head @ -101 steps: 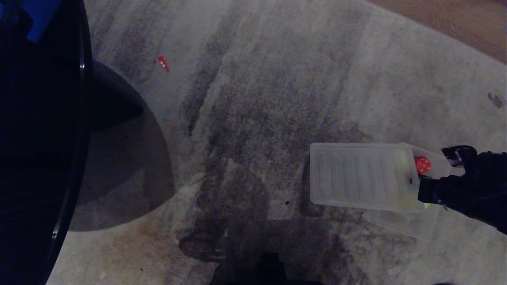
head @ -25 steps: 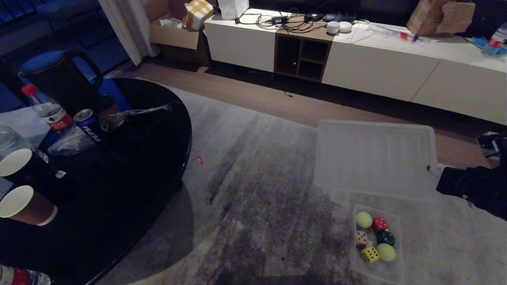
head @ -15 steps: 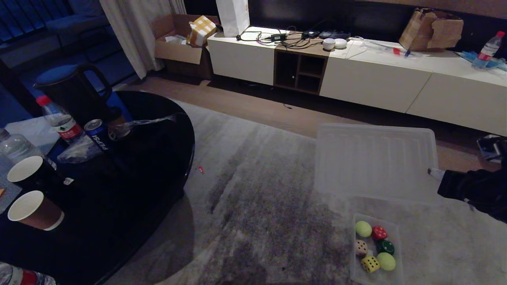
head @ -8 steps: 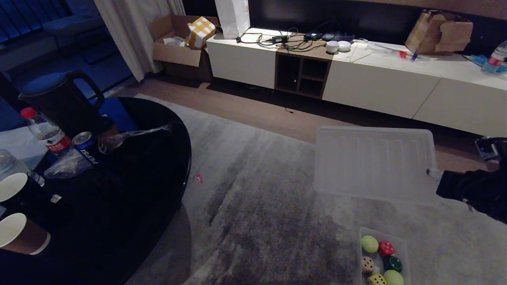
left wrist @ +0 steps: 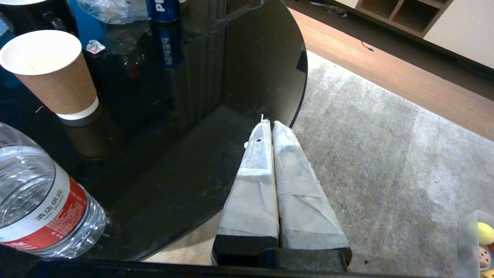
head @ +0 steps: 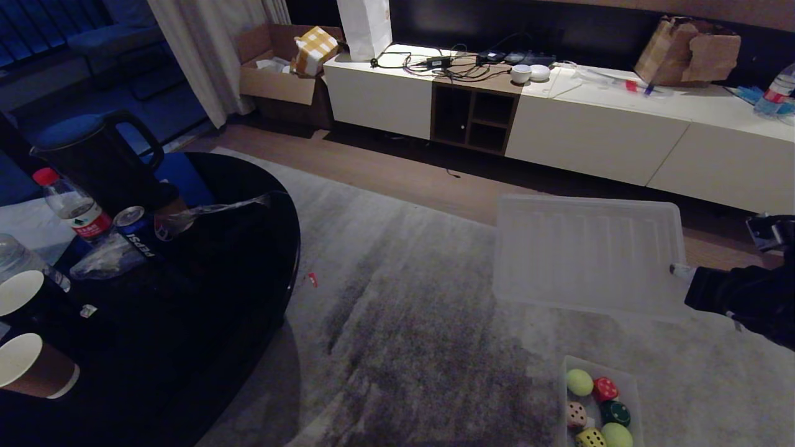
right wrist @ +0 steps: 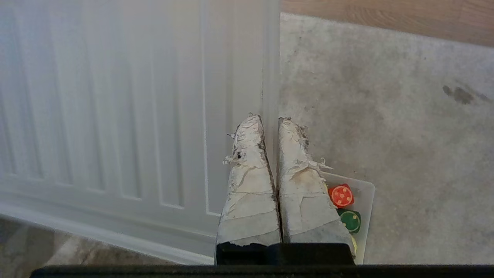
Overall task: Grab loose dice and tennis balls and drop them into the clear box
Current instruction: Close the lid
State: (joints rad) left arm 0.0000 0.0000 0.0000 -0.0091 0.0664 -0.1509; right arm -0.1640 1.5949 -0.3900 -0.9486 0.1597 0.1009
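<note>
I see a pale grey rug [head: 404, 298] filling most of my view, with a long white media cabinet [head: 559, 118] along the far wall and a round black desk [head: 205, 267] on my left carrying paper cups [head: 34, 372], a water bottle [head: 71, 205] and a blue can [head: 136, 230].

My right end effector [right wrist: 270, 119] is pressed together on the edge of a translucent ribbed lid [head: 587, 254], pinching it and holding it up off the rug, roughly level and slightly tilted, at the right of the head view. From the right wrist camera the lid's rim runs between the two taped fingers [right wrist: 251, 173].

The clear box [head: 633, 385] sits open on the rug, below and nearer to me than the lifted lid, well apart from the end effector. Inside it I make out two tennis balls [head: 579, 382], and the dice: a red one [head: 605, 389], a dark green one [head: 617, 412], a beige one [head: 576, 415] and a yellow one [head: 590, 438] at the frame's lower edge. The red and green dice also show just beside the right fingers in the wrist view.

My left end effector [left wrist: 269, 122] hangs beside the black desk's rim, over the rug, its fingers pressed together on nothing.
</note>
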